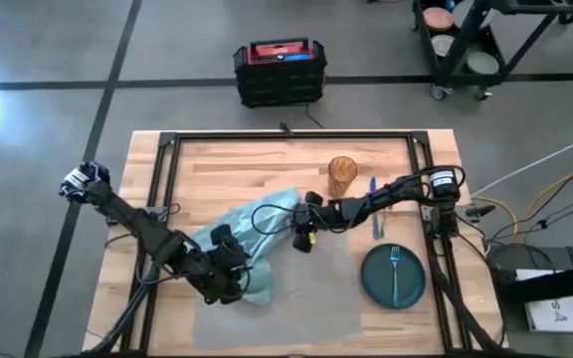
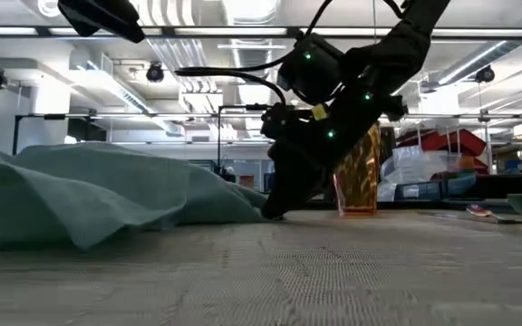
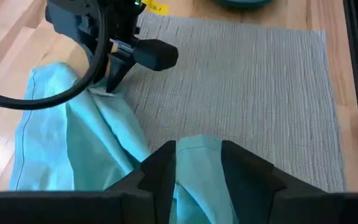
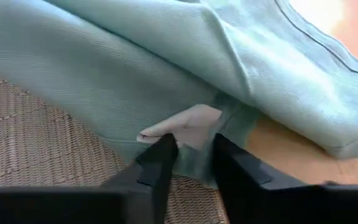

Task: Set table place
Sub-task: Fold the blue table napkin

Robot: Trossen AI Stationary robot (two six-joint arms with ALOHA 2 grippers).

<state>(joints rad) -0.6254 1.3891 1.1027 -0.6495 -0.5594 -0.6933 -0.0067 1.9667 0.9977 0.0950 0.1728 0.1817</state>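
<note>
Finding 1: the placemat (image 1: 316,283) lies flat on the bench (image 1: 217,159), toward the near edge, with the teal napkin (image 1: 257,224) heaped over its far-left corner and spilling onto the wood.

Finding 2: the right claw (image 4: 190,149) is down at the napkin's edge over the mat, fingers narrow with a fold of cloth between them.

Finding 3: the left claw (image 3: 197,163) sits at the napkin's near corner, fingers narrow around a teal fold; both appear to be gripping cloth.

Risks:
- With 2 claws on 1 cloth, uneven pulls could stretch or bunch the napkin.
- A low pinch may catch the mat's weave and drag the placemat askew.
- The amber glass (image 1: 342,175) stands near the right arm; a sweep could tip it.
- The green plate (image 1: 393,275) with its fork (image 1: 395,268) could be nudged if the mat shifts.
</note>
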